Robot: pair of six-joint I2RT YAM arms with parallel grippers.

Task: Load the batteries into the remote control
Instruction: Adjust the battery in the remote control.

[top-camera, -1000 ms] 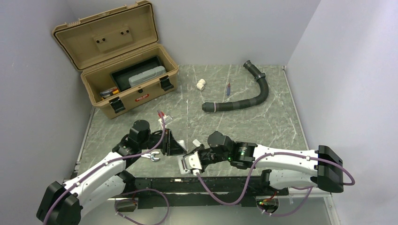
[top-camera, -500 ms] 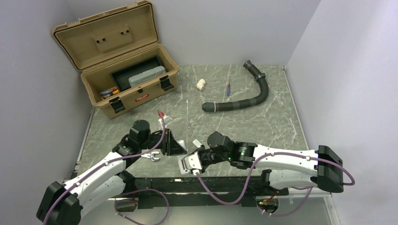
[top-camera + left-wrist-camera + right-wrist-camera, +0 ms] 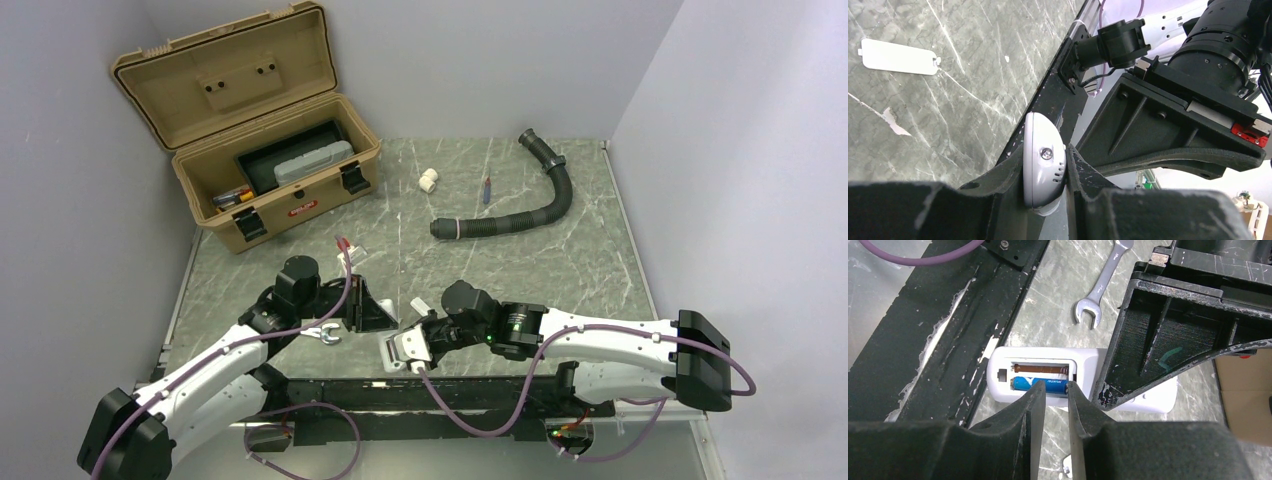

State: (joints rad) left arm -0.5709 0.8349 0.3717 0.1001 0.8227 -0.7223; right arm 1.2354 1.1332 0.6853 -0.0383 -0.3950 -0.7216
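The white remote control (image 3: 1008,371) is held back-up in the air above the table's near edge, with its battery bay open. A blue battery (image 3: 1024,383) lies in the bay's near slot. The far slot (image 3: 1040,369) shows bare brown contacts and a spring. My right gripper (image 3: 1057,390) hovers over the blue battery, its jaws a narrow gap apart with nothing between them. My left gripper (image 3: 1045,170) is shut on the remote control (image 3: 1044,162) at its other end. From above, both grippers meet over the remote control (image 3: 397,352).
A white cover piece (image 3: 897,57) lies on the marble beside the arms. A wrench (image 3: 1098,295) rests by the left gripper. The open tan toolbox (image 3: 270,170), a white fitting (image 3: 428,180), a red-and-blue stick (image 3: 487,188) and a black hose (image 3: 520,210) sit farther back.
The right gripper's jaws have narrowed slightly over the remote. Both arms otherwise hold their places.
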